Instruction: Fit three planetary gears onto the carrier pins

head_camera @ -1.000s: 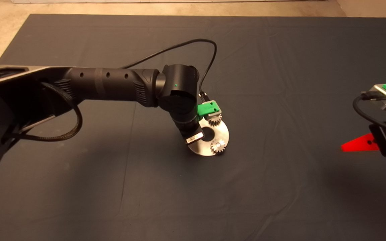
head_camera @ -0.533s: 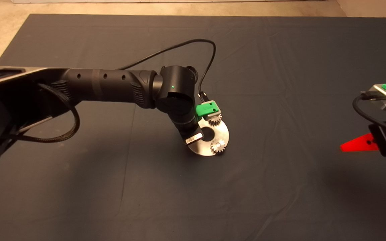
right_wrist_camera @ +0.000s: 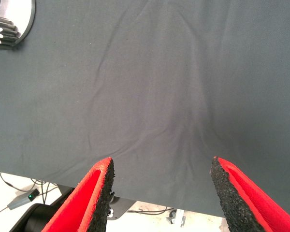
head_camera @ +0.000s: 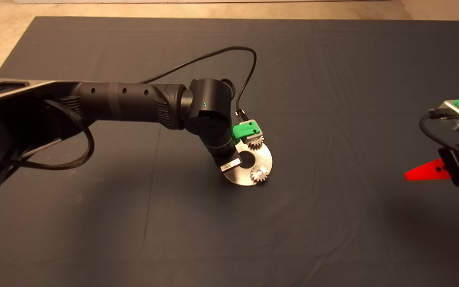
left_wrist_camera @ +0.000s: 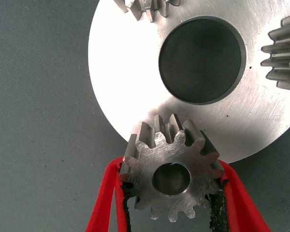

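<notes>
Two planetary gears (head_camera: 260, 173) already sit on the carrier disc (left_wrist_camera: 261, 130); left end effector (left_wrist_camera: 171, 193) pinches the 3rd gear (left_wrist_camera: 171, 178) flat over the disc's rim, prob. to align w/ a pin; right end effector (right_wrist_camera: 159, 193) spread, well apart from the disc.

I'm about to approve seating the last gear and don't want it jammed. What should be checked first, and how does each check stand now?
1. Third gear gripped by left gripper: ok.
2. Two gears already on the disc, one at its far edge, one at its near edge: ok.
3. Free carrier pin in view: cannot tell, none shows.
4. Held gear's hole lined up over that pin: cannot tell.
5. Held gear level: ok, it looks level.
6. Right gripper away from the disc, open: ok.
</notes>
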{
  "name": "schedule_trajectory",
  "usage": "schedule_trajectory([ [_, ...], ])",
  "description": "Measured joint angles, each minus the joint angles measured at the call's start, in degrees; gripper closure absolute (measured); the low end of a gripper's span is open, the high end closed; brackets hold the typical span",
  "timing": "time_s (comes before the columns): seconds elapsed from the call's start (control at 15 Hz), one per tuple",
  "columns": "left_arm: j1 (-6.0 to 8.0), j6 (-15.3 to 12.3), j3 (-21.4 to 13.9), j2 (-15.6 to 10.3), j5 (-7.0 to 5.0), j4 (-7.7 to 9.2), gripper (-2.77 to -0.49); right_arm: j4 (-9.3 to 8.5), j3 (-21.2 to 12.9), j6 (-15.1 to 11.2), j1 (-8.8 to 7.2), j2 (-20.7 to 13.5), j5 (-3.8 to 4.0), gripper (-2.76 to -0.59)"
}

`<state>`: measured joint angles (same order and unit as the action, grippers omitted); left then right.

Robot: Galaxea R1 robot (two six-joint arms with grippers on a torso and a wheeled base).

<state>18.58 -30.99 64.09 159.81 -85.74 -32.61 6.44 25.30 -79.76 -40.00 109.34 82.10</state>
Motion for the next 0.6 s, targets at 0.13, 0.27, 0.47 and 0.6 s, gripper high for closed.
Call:
schedule_trajectory([
  [0.13,-0.01,0.0,0.1,-0.2,-0.40,0.11,-0.67,-0.02,0.0,0.0,0.00,0.0,-0.07,-1.47],
  [0.27,-0.01,0.0,0.3,-0.1,-0.37,0.12,-0.67,-0.05,0.0,0.0,0.00,0.0,-0.07,-1.47],
  [0.47,-0.01,0.0,0.3,-0.3,-0.34,0.09,-0.67,-0.06,0.0,0.0,0.00,0.0,-0.06,-1.47],
  [0.6,-0.01,0.0,0.4,-0.3,-0.32,0.06,-0.67,-0.07,0.0,0.0,0.00,0.0,-0.05,-1.47],
])
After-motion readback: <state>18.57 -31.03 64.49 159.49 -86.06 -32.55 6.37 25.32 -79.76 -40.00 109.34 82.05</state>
